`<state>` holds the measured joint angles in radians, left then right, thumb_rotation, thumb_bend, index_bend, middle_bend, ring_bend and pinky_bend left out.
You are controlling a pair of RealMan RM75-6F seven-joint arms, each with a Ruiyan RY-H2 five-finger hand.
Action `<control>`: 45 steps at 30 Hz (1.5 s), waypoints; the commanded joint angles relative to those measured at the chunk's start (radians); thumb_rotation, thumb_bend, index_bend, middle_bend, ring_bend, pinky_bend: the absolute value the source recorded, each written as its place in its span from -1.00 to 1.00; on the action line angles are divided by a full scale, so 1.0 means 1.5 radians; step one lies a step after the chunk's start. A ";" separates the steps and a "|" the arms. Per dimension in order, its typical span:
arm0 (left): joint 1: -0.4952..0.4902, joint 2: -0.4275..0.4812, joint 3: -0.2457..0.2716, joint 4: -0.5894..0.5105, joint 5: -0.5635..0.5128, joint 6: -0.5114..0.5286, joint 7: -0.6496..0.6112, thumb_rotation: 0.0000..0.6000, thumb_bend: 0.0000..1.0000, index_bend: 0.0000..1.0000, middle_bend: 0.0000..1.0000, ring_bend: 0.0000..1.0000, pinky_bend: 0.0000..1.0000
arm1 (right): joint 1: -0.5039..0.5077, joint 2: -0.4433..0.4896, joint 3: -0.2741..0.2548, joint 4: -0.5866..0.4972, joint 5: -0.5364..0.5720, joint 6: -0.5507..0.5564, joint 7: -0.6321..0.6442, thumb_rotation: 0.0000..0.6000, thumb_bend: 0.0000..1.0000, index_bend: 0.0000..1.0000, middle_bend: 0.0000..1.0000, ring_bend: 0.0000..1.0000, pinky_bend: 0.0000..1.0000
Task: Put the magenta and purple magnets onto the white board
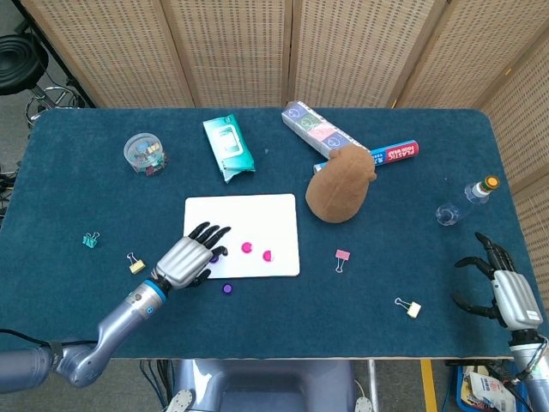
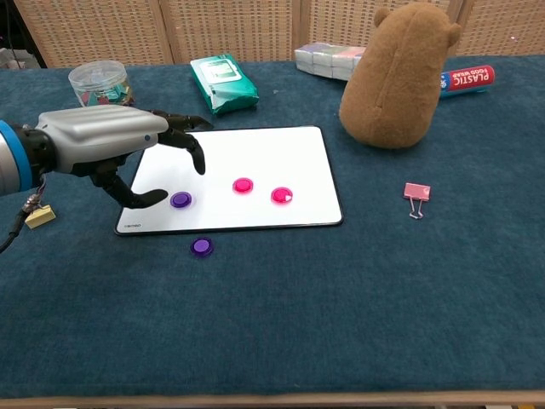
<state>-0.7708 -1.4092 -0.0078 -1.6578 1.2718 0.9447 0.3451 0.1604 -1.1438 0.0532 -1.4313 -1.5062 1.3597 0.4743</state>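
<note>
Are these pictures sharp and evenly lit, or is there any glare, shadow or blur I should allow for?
Head view: even, soft light, everything sharp, no glare on the white board. Chest view: also sharp, though the left hand, near the camera, looms large; it casts only a faint shadow on the board, and the purple magnet and magenta magnets read clearly.

Wicker screens (image 1: 257,47) behind blue table (image 1: 77,172), perhaps a stool (image 1: 21,64)
</note>
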 commanded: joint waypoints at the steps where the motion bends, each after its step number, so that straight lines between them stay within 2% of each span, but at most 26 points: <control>1: 0.024 0.007 0.035 -0.002 0.065 0.028 -0.012 1.00 -0.12 -0.43 -1.00 -1.00 -1.00 | 0.000 0.000 0.001 0.000 0.001 0.000 -0.002 1.00 -0.54 -0.26 -1.00 -1.00 -1.00; 7: 0.048 -0.019 0.054 0.014 0.098 0.055 0.025 1.00 -0.12 -0.46 -1.00 -1.00 -1.00 | 0.000 0.000 0.001 0.000 0.002 -0.002 -0.003 1.00 -0.54 -0.26 -1.00 -1.00 -1.00; 15: 0.060 -0.063 0.061 0.056 0.132 0.063 0.044 1.00 -0.12 -0.39 -1.00 -1.00 -1.00 | -0.001 0.000 0.001 0.001 0.003 0.000 -0.002 1.00 -0.54 -0.26 -1.00 -1.00 -1.00; 27: 0.062 -0.095 0.064 0.116 0.180 0.052 -0.020 1.00 -0.16 -0.38 -1.00 -1.00 -1.00 | 0.004 -0.011 0.003 0.008 0.018 -0.019 -0.021 1.00 -0.54 -0.26 -1.00 -1.00 -1.00; 45: 0.066 -0.145 0.057 0.194 0.216 0.061 -0.030 1.00 -0.16 -0.35 -1.00 -1.00 -1.00 | 0.010 -0.017 0.010 0.020 0.034 -0.037 -0.021 1.00 -0.54 -0.26 -1.00 -1.00 -1.00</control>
<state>-0.6728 -1.6250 0.0771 -1.3677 1.5949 1.0359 0.3002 0.1751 -1.1691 0.0679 -1.4010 -1.4550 1.3044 0.4434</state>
